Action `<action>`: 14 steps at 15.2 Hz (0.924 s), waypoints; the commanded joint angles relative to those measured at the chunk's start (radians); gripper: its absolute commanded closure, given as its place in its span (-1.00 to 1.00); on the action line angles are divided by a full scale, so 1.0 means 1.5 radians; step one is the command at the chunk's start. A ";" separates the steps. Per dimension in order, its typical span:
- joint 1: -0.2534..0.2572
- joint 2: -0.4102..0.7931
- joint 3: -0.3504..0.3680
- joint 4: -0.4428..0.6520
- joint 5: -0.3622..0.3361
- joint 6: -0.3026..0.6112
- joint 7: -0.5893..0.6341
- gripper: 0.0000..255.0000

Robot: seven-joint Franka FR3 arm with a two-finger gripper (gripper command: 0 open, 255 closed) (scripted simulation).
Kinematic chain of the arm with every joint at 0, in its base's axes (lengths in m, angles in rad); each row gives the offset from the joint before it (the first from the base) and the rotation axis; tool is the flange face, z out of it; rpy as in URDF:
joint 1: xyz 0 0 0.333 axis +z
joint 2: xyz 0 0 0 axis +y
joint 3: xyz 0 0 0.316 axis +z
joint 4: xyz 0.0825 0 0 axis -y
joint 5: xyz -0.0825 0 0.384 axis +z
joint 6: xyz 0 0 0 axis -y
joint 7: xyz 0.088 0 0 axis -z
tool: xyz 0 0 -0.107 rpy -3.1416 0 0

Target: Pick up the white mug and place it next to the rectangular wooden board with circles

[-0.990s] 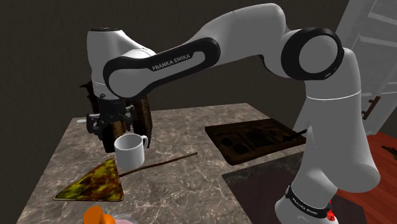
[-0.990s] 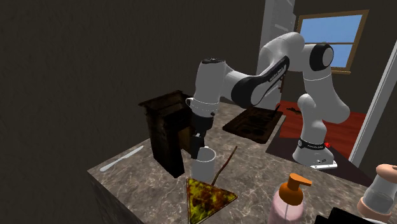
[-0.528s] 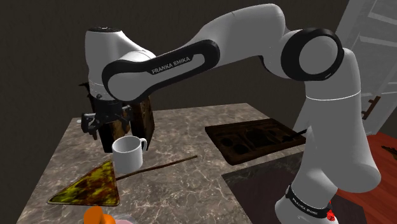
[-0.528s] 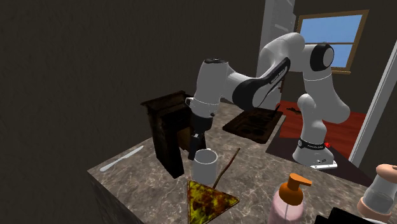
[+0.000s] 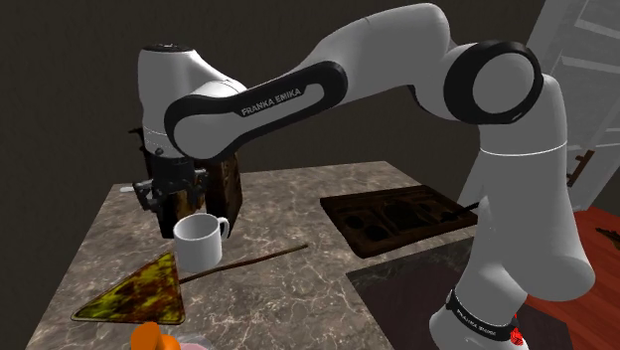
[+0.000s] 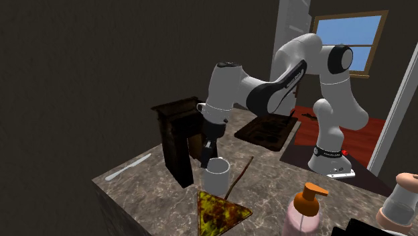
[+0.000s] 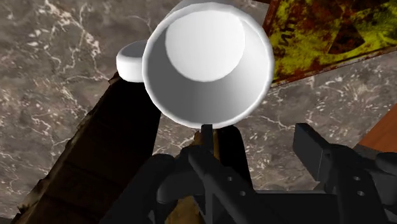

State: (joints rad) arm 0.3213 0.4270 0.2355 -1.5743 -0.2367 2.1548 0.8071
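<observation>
On the marbled surface [image 5: 288, 288], the white mug [image 5: 199, 242] stands upright between a dark wooden box [image 6: 175, 144] and a yellow-brown triangular slab [image 5: 139, 295], well apart from the rectangular wooden board with circles [image 5: 397, 219], with the jaws open just above its rim, clasping nothing.

Exterior cameras look across the countertop [image 5: 298, 288] from roughly the same side.

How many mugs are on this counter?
1. The white mug stands on the marble counter, between the dark wooden box and the yellow triangular board. Another could hide behind the box.
</observation>
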 commanded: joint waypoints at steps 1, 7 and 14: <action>-0.010 0.055 -0.007 -0.010 0.004 0.000 -0.008 1.00; 0.008 0.093 -0.008 0.035 -0.007 -0.010 0.009 1.00; 0.059 0.065 -0.027 0.073 0.006 -0.092 0.195 -1.00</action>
State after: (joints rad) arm 0.3958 0.5116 0.2014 -1.4726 -0.2338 2.0391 1.0388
